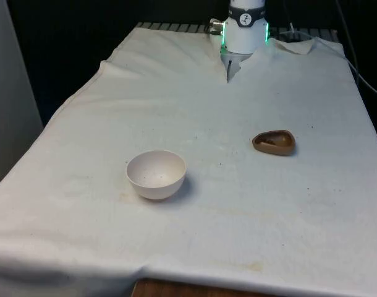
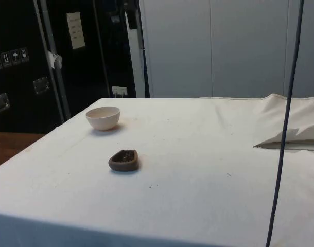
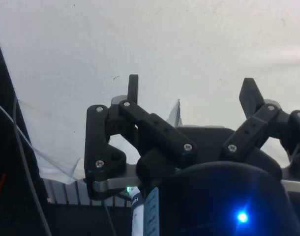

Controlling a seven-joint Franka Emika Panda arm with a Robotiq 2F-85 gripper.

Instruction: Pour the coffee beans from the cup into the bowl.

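My wrist view shows the claw (image 3: pixel 192 91) released, fingers spread over bare cloth (image 3: pixel 189 39). On the bench (image 1: pixel 83 216) I count one white bowl (image 1: pixel 156 174) and one brown cup (image 1: pixel 274 142) with beans, at the bowl's 2 o'clock, well apart. The cup's long axis runs 3 to 9 in the front view.

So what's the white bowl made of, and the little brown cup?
The bowl looks like glazed ceramic or maybe plastic: smooth, pale, with a thin even rim and faint specks inside. The cup looks like wood or brown clay: dull, thick-walled, unevenly rounded, holding something dark. Neither can be told for sure.
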